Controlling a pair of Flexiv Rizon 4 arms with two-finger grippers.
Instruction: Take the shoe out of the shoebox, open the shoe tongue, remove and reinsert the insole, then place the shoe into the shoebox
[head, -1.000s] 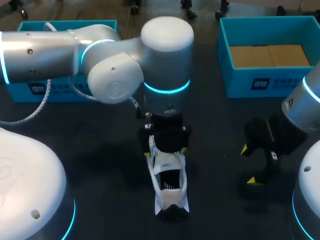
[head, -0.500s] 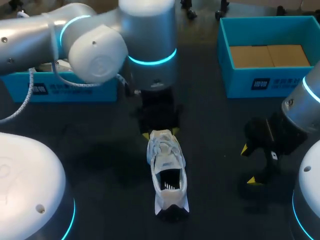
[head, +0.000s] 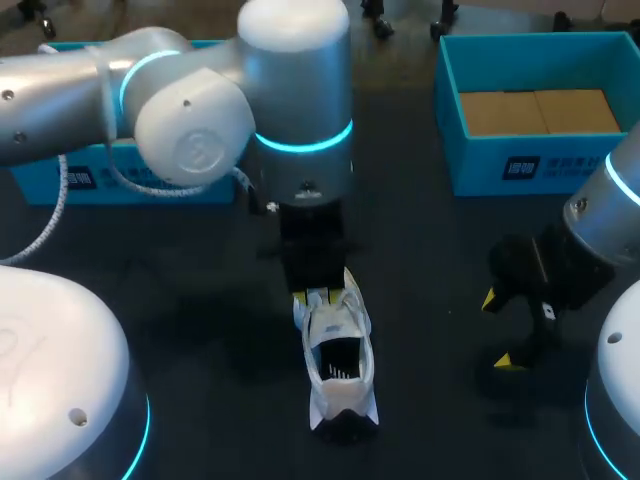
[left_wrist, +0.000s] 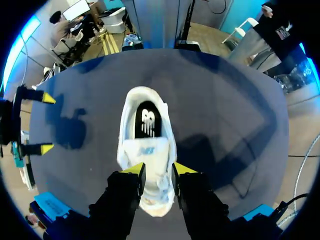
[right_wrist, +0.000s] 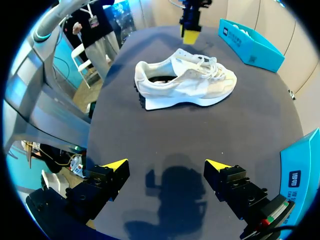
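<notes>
Dark tabletop (head: 430, 330) carries the white fabric sneaker (head: 340, 350) upright at its middle. Our left gripper (left_wrist: 158, 170) pinches it at the laces (right_wrist: 209, 64), jaws partly closed; our right gripper (right_wrist: 166, 165) hangs released, well apart. We judge it light and soft: pinch the tongue (left_wrist: 146, 148) at its edge, brace the heel (head: 345, 422).

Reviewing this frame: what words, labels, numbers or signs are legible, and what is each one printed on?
No text can be read clearly.
Label on the right shoebox: white print, too blurred to read.
Label on the left shoebox: too blurred.
Insole in the shoe: white logo, no legible words.
Tongue: blue mark, too small.
</notes>
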